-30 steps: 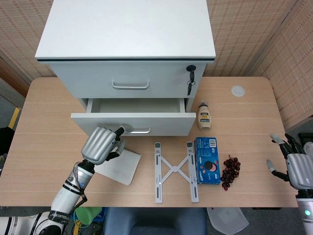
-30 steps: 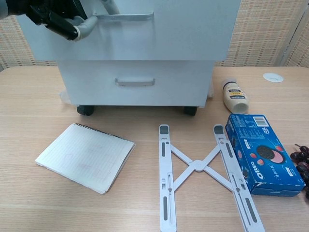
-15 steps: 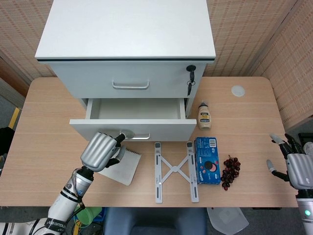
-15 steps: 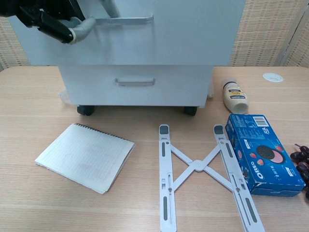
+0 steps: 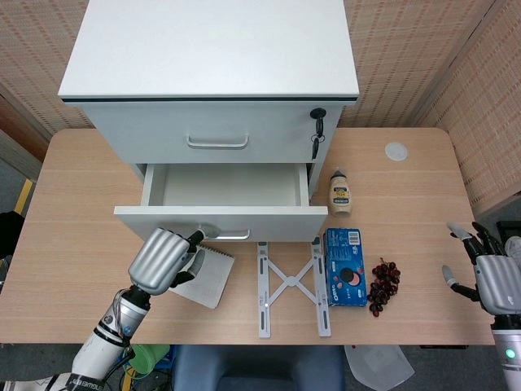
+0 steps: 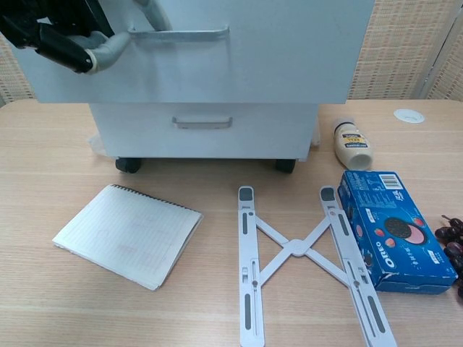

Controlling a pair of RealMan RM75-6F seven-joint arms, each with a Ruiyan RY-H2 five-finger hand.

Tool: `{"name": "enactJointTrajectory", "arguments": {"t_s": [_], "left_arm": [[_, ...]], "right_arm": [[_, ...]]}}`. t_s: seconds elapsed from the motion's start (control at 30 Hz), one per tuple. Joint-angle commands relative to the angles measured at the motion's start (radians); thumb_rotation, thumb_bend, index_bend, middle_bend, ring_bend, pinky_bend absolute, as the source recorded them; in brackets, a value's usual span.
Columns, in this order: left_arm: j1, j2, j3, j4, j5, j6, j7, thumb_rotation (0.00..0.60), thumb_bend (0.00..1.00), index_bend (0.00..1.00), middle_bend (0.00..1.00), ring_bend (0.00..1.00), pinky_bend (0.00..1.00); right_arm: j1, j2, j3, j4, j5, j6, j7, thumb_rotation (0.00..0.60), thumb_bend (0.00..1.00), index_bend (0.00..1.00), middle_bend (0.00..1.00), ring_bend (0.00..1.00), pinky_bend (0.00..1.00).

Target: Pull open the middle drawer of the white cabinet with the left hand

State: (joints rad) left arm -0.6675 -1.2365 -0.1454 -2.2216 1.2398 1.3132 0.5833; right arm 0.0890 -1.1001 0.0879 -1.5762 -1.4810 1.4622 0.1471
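Note:
The white cabinet (image 5: 210, 49) stands at the back of the table. Its middle drawer (image 5: 273, 221) is pulled out, and the inside (image 5: 224, 186) shows nothing in it. My left hand (image 5: 163, 259) is below the drawer front, its fingers hooked on the left end of the metal handle (image 5: 234, 236). In the chest view the same left hand (image 6: 61, 36) curls around the handle (image 6: 181, 32) on the drawer front (image 6: 289, 50). My right hand (image 5: 492, 278) hangs at the table's right edge, fingers spread and holding nothing.
A notebook (image 6: 129, 235) lies under the left hand. A white folding stand (image 5: 293, 285), an Oreo box (image 5: 343, 266), grapes (image 5: 384, 285) and a small bottle (image 5: 340, 192) lie right of it. A key (image 5: 317, 122) hangs in the top drawer's lock. The bottom drawer (image 6: 202, 130) is closed.
The middle drawer has slid further out toward me, drawn by the left hand, which moved level and back with the handle. The right hand has stayed in place.

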Motion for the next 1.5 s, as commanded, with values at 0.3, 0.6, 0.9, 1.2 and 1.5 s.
{"name": "enactJointTrajectory", "arguments": {"t_s": [0.3, 0.6, 0.9, 1.2, 1.5], "left_arm": [[0.036, 0.015, 0.031, -0.034, 0.039, 0.007, 0.017, 0.6, 0.58, 0.31, 0.93, 0.97, 1.0], [0.071, 0.022, 0.052, -0.05, 0.084, 0.022, 0.022, 0.6, 0.58, 0.31, 0.93, 0.97, 1.0], [0.106, 0.032, 0.077, -0.074, 0.137, 0.029, 0.03, 0.6, 0.58, 0.31, 0.93, 0.97, 1.0], [0.129, 0.031, 0.073, -0.071, 0.184, 0.036, 0.012, 0.6, 0.58, 0.3, 0.93, 0.97, 1.0], [0.177, 0.029, 0.063, -0.039, 0.309, 0.102, -0.065, 0.6, 0.58, 0.39, 0.9, 0.93, 1.0]], "right_arm": [[-0.003, 0.001, -0.002, -0.005, -0.002, 0.005, -0.003, 0.6, 0.33, 0.14, 0.24, 0.13, 0.16], [-0.004, 0.0, -0.002, -0.002, -0.003, 0.007, 0.0, 0.6, 0.33, 0.14, 0.24, 0.13, 0.16], [-0.003, 0.0, -0.002, 0.0, -0.004, 0.007, 0.002, 0.6, 0.33, 0.14, 0.24, 0.13, 0.16], [-0.003, -0.001, -0.002, 0.002, -0.003, 0.007, 0.004, 0.6, 0.33, 0.14, 0.24, 0.13, 0.16], [-0.002, -0.003, -0.001, 0.005, 0.0, 0.004, 0.006, 0.6, 0.33, 0.14, 0.24, 0.13, 0.16]]}}
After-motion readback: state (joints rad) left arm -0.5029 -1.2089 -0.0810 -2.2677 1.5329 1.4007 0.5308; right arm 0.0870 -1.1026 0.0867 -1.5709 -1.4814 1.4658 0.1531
